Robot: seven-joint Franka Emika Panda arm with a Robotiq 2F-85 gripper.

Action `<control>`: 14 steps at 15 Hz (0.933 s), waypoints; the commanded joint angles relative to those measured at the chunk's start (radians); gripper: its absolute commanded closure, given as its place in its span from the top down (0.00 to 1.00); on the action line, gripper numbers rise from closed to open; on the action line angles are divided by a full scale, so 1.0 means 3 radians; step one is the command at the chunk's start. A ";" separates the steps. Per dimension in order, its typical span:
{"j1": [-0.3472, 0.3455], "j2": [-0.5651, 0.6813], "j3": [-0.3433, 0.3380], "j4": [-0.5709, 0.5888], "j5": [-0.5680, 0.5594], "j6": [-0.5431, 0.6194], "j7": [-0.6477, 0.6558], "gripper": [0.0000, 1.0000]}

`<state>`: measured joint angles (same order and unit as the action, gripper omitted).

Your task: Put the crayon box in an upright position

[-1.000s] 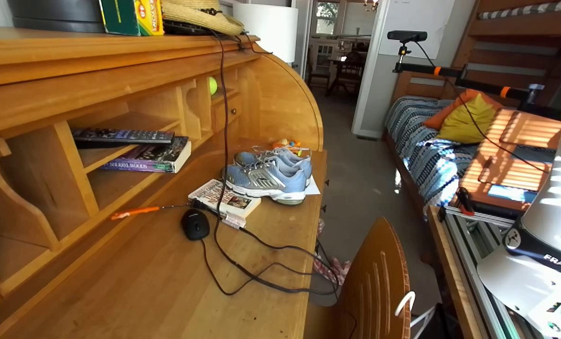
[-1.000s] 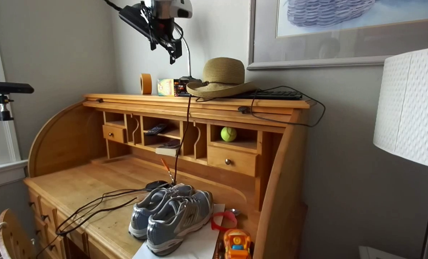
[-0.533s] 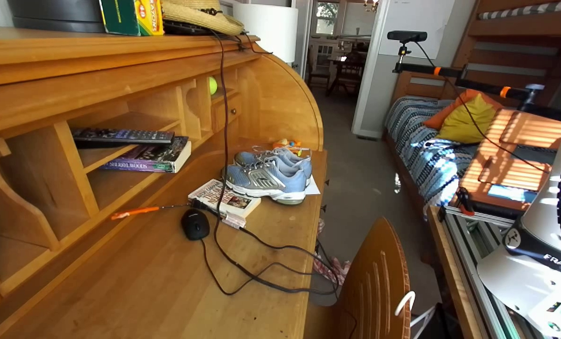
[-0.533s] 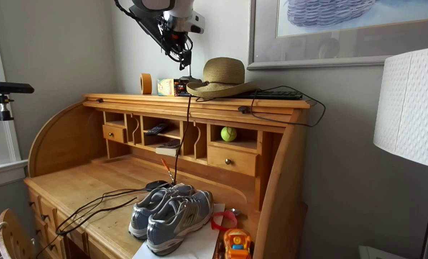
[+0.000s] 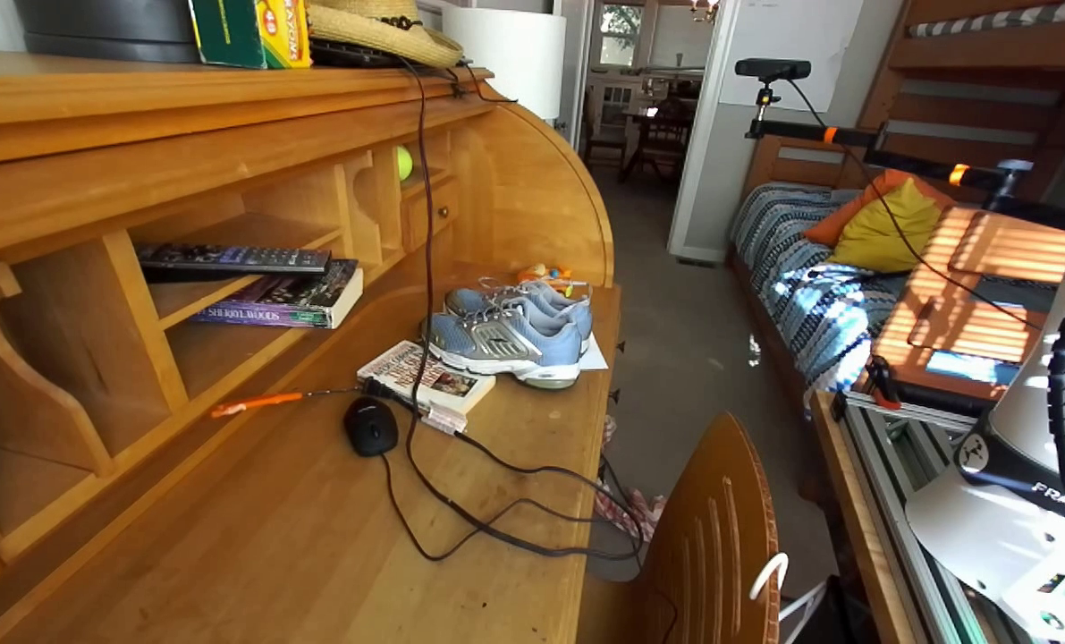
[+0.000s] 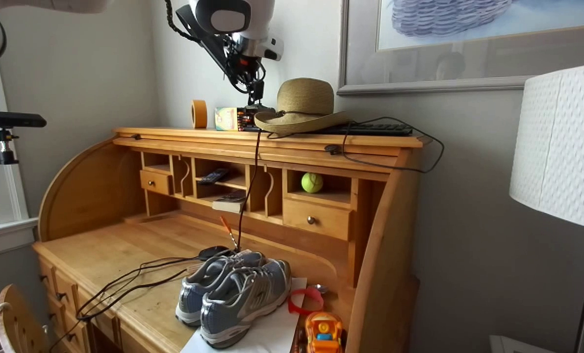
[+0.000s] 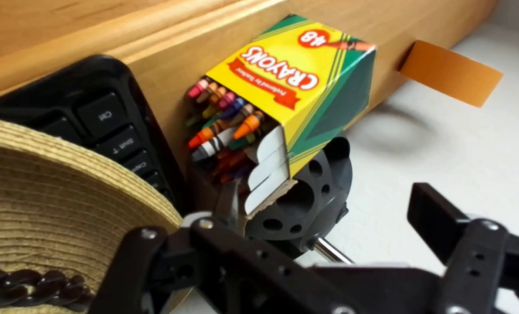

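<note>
Lying nr 2 parted jaws: 1 crayon box (image 7: 292, 80).

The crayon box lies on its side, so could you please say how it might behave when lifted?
The crayon box is probably stiff, as its faces look flat, though the torn rim may give. It may feel heavy for its size, with many crayons packed inside. Those could slide out if it tips open-side down.

Glossy cardboard crayon box (image 7: 300, 89), straw hat (image 6: 305, 100)
</note>
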<state>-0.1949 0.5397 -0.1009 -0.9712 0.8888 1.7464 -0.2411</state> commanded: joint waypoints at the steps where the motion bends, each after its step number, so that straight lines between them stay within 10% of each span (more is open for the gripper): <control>1: -0.0016 0.0269 0.0030 0.0331 -0.0022 -0.0141 0.0052 1.00; 9: -0.0029 0.0474 0.0113 0.0590 0.0010 -0.0126 0.0031 0.96; 11: -0.0029 0.0497 0.0116 0.0633 0.0001 -0.0139 0.0055 0.68; 14: -0.0025 0.0523 0.0109 0.0669 -0.0015 -0.0168 0.0088 0.57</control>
<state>-0.1947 0.6607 -0.0713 -0.8306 0.8896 1.7417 -0.2423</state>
